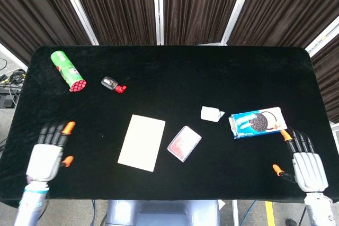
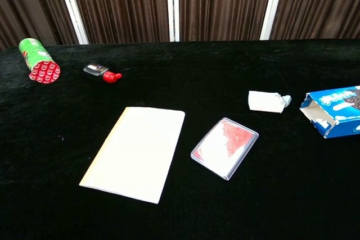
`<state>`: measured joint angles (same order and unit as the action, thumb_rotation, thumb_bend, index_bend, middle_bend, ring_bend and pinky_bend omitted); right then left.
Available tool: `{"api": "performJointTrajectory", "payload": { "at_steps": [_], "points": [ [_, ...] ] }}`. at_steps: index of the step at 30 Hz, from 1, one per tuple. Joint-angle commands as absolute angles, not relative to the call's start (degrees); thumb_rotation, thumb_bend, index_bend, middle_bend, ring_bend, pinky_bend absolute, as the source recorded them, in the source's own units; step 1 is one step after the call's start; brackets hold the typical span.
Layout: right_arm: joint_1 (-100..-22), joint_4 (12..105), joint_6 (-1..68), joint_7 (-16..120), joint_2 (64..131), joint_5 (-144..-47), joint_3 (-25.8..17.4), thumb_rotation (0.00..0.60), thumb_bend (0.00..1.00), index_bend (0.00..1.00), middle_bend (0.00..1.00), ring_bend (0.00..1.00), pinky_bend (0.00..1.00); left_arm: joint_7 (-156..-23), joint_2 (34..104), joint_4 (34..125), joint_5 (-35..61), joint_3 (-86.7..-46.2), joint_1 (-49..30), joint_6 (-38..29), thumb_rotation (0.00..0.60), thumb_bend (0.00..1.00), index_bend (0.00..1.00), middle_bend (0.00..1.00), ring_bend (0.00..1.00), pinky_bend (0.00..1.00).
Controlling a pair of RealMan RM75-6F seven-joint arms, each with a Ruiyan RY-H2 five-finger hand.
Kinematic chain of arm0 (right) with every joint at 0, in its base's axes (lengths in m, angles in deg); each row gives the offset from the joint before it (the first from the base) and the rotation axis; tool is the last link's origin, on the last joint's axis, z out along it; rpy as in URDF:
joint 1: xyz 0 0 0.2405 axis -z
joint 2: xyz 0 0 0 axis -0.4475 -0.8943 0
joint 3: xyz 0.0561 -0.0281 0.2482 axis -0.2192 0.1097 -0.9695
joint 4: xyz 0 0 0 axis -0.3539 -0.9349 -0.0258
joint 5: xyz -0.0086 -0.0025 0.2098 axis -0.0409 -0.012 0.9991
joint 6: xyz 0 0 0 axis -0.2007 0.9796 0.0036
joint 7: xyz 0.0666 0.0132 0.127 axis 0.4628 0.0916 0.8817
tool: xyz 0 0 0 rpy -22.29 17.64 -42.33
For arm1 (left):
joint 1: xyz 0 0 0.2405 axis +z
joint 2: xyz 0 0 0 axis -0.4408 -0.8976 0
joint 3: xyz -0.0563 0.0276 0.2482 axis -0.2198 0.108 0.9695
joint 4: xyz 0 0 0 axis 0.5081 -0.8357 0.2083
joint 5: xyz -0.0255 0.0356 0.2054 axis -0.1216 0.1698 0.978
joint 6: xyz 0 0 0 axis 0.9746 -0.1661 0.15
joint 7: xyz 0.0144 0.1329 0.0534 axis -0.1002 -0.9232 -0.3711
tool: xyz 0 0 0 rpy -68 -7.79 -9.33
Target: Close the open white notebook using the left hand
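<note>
The white notebook (image 1: 142,142) lies closed and flat on the black table, left of centre; the chest view shows the notebook (image 2: 135,153) the same way. My left hand (image 1: 47,154) hovers at the front left corner, well to the left of the notebook, fingers spread and holding nothing. It is out of the chest view. My right hand (image 1: 305,162) hovers at the front right corner, fingers apart and empty.
A green can with a red lid (image 1: 68,71) lies at the back left, a small red-capped bottle (image 1: 113,84) beside it. Right of the notebook are a clear pouch with red contents (image 1: 184,143), a crumpled white packet (image 1: 212,114) and a blue cookie box (image 1: 257,123).
</note>
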<state>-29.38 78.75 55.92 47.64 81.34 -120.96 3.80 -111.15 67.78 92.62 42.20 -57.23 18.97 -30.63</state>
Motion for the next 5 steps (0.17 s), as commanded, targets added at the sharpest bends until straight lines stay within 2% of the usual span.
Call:
{"api": "performJointTrajectory", "payload": {
  "at_steps": [1,5],
  "points": [
    [-29.46,78.86,56.08,47.78,81.22,-121.23,3.73,0.6,0.09,0.0,0.0,0.0,0.0,-110.09,65.64,93.49,40.41,-56.67,20.83,-31.62,0.6,0.12,0.0,0.0,0.0,0.0],
    [-29.6,78.62,55.62,47.8,81.22,-121.21,3.89,0.6,0.09,0.0,0.0,0.0,0.0,-109.59,64.46,93.67,40.0,-56.64,21.66,-31.97,0.6,0.13,0.0,0.0,0.0,0.0]
  ]
}}
